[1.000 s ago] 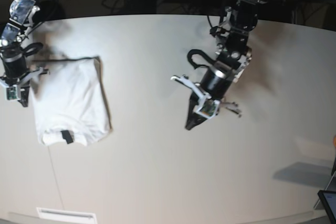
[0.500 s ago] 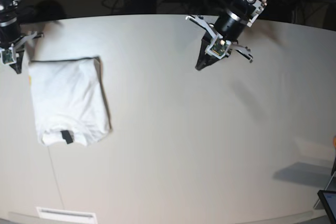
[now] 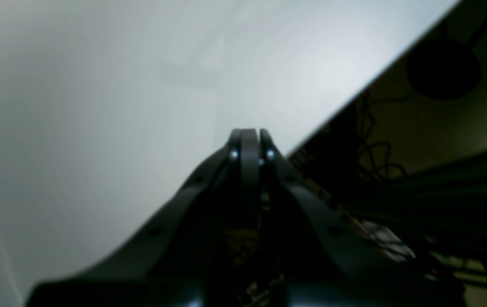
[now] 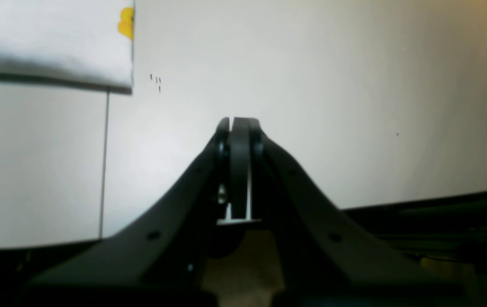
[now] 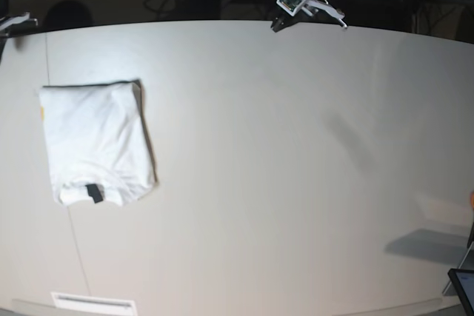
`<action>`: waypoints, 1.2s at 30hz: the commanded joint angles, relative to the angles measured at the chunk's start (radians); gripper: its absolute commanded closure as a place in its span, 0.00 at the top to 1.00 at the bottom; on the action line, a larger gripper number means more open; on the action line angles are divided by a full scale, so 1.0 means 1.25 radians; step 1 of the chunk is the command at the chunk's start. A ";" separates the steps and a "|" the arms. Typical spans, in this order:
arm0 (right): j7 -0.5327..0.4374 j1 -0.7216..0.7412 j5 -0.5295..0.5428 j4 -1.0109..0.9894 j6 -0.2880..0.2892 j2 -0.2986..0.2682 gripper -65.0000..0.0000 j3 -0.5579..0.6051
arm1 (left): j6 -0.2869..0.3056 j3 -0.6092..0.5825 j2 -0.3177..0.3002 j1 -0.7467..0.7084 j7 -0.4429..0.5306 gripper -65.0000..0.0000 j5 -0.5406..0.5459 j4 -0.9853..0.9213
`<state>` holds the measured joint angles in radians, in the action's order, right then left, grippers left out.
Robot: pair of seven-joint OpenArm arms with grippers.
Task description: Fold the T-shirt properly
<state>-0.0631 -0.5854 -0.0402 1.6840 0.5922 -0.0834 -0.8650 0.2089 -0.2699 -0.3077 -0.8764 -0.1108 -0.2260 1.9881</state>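
T-shirt point(image 5: 96, 142): lying folded into a neat white rectangle at the left of the base view, plain reverse facing up, resting flat on the table point(image 5: 281, 183).
Neck tag point(image 5: 94, 192): showing as a small black patch near the lower edge of the fold; too small for any writing to be read.
Printing: no lettering is showing anywhere; the right wrist view is catching only a small yellow-orange patch point(image 4: 126, 22) at the shirt's corner, in the upper left of its frame.
Left gripper point(image 3: 250, 133): sitting at the top centre of the base view, at the table's far edge; its own camera is showing the jaws pressed together with nothing between them.
Right gripper point(image 4: 239, 121): jaws are meeting with nothing between them, over bare table, apart from the shirt's corner; in the base view only a sliver is peeking in at the upper left edge.
Base view only: giving the whole folded shape and the tag.
Right wrist view only: picking up a few tiny dark specks beside the shirt.
Left wrist view only: blurred; showing the table edge and dark cables beyond, no shirt.
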 commanded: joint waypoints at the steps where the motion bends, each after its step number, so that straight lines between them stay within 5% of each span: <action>1: -0.024 -0.015 0.013 0.013 -0.006 -0.001 0.00 -0.019 | -0.006 0.000 -0.001 -0.022 0.021 0.00 0.000 0.016; 5: -0.021 -0.042 0.011 0.009 -0.006 0.011 0.00 -0.044 | -0.009 0.002 0.000 -0.067 0.019 0.00 0.000 0.013; 9: -0.020 -0.081 0.009 0.005 -0.006 0.024 0.00 -0.048 | -0.063 0.002 -0.002 -0.096 0.014 0.00 -0.001 0.010; 18: -0.015 -0.115 0.008 -0.112 -0.006 0.049 0.00 -0.040 | -0.066 0.002 0.002 -0.142 0.011 0.00 0.005 -0.058; 22: 0.073 -0.083 -0.002 -0.247 -0.006 0.015 0.00 -0.016 | -0.066 0.002 0.023 -0.096 -0.033 0.00 0.006 -0.202; 26: 0.154 -0.002 -0.164 -0.478 -0.007 -0.055 0.00 0.108 | -0.066 0.002 0.074 0.011 -0.089 0.00 0.006 -0.393; 32: 0.151 0.242 -0.405 -0.964 -0.010 -0.114 0.00 0.224 | -0.066 0.002 0.136 0.235 -0.207 0.00 0.059 -0.729; 36: 0.106 0.401 -0.507 -1.223 -0.118 -0.127 0.00 0.281 | -0.061 -0.009 0.145 0.417 -0.229 0.00 0.226 -1.035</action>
<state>0.0799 -0.0830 -0.6868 0.1383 0.4202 -0.2256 -0.5091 0.1364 -0.2829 -0.1192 -0.3328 -0.3908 0.0776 0.6731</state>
